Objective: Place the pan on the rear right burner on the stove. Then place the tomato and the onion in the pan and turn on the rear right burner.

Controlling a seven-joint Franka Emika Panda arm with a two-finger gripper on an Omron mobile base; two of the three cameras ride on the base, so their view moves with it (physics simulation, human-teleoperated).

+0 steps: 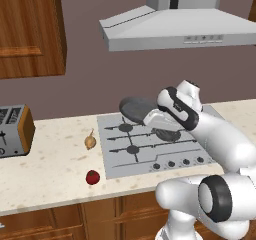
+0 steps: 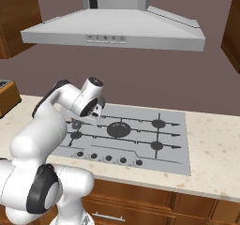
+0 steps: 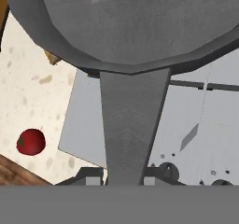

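Gripper pinching the pan by its handle, pan held in the air above the stove's left side, short of the rear right burner; the long, heavy overhang could twist it loose; tomato and onion wait on the counter.

Toaster, range hood, wooden cabinets

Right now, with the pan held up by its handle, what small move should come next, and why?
Probably carry the pan right toward the rear right burner. The gripper is shut on its handle, and it hangs tilted over the stove's rear left, while that burner is bare.
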